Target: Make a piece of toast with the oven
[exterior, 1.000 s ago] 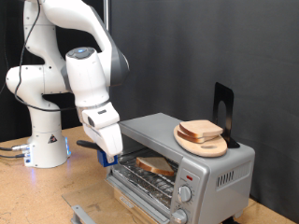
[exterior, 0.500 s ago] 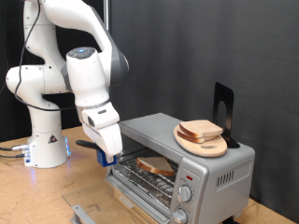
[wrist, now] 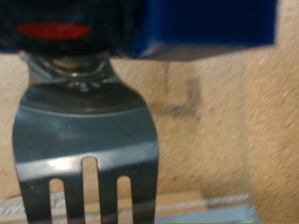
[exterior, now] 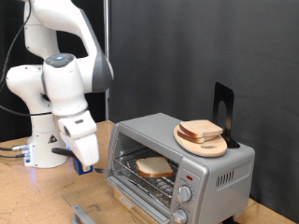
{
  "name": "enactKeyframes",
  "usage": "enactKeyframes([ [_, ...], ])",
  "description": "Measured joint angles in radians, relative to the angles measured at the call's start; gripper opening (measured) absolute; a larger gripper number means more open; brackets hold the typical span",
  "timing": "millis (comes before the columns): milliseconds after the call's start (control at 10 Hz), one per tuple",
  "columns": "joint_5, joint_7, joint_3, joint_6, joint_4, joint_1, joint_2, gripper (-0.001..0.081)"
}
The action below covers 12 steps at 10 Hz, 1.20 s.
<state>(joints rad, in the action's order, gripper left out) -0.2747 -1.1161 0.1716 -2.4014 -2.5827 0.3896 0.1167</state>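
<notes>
Clenched on the handle of a grey slotted spatula, the gripper hangs low over the wooden table, just off the exterior view's left of the oven, with nothing riding on the blade. One piece of toast lies on the wire rack inside the open oven, while more slices sit on the round wooden plate on the oven's roof. With the door hanging down close by, I judge a careless swing could knock the spatula against it, and a loose grip could let the tool twist or slip.
</notes>
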Motion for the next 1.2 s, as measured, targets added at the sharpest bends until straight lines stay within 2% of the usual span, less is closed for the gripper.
enactKeyframes([
  [200, -0.018, -0.053, -0.042, 0.052, 0.014, 0.026, -0.006, 0.0369],
  [500, -0.168, -0.073, -0.087, 0.135, 0.054, 0.040, -0.008, 0.0369],
  [700, -0.142, -0.078, -0.085, 0.136, 0.052, 0.040, -0.008, 0.0369],
  [800, -0.156, -0.096, -0.093, 0.170, 0.061, 0.040, -0.005, 0.0369],
  [1000, -0.227, -0.157, -0.131, 0.325, 0.116, 0.045, 0.018, 0.0369],
  [1200, -0.304, -0.177, -0.169, 0.483, 0.174, 0.049, 0.049, 0.0369],
])
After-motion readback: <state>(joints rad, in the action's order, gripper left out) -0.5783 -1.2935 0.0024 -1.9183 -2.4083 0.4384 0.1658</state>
